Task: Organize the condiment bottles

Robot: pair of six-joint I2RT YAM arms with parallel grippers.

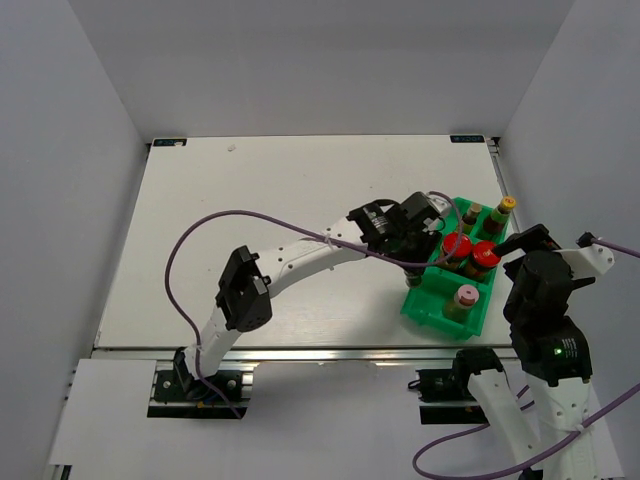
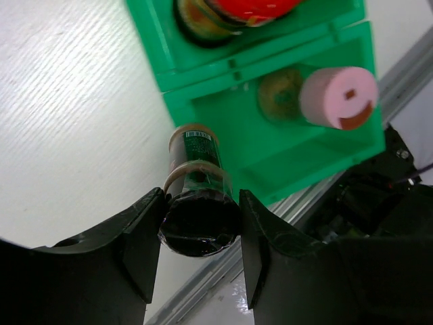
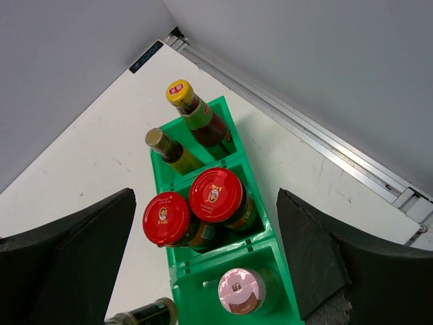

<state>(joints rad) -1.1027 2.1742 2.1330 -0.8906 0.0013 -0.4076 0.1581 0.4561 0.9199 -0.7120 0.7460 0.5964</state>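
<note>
Here, the one condiment bottle outside the bin is a dark bottle (image 2: 197, 166) with a green label. It sits low in the left wrist view, just beside the outer wall of the green plastic bin (image 1: 432, 305). Its label carries a white patch of fine print, too small to read. Its glass base end points away from the camera, and I cannot tell whether that base touches the table (image 1: 250, 220). The left gripper (image 2: 201, 203) is clamped on the bottle's round dark cap, one finger on each side.

There are six bottles and jars in all, and the other five stand in the bin's three compartments:
- **Upper compartment (right wrist view):** one yellow-capped green bottle (image 3: 196, 112) and one tan-capped brown bottle (image 3: 172, 152). The yellow cap bears a red patch with writing that cannot be made out.
- **Middle compartment:** two dark red-lidded jars (image 3: 166, 218) (image 3: 216, 195) side by side, their lids nearly touching. Each lid has a small round emblem at its centre, but it is not legible.
- **Lowest compartment:** one pink-capped jar (image 3: 240, 290) alone. In the left wrist view its cap shows a brownish curved mark.

The right gripper (image 1: 522, 240) hangs above the bin at the right of the overhead view. Its fingers (image 3: 74, 257) are spread wide at either side of the frame, with nothing between them.

A purple cable (image 1: 220, 220) loops over the white table from the left arm's base toward its wrist.
</note>
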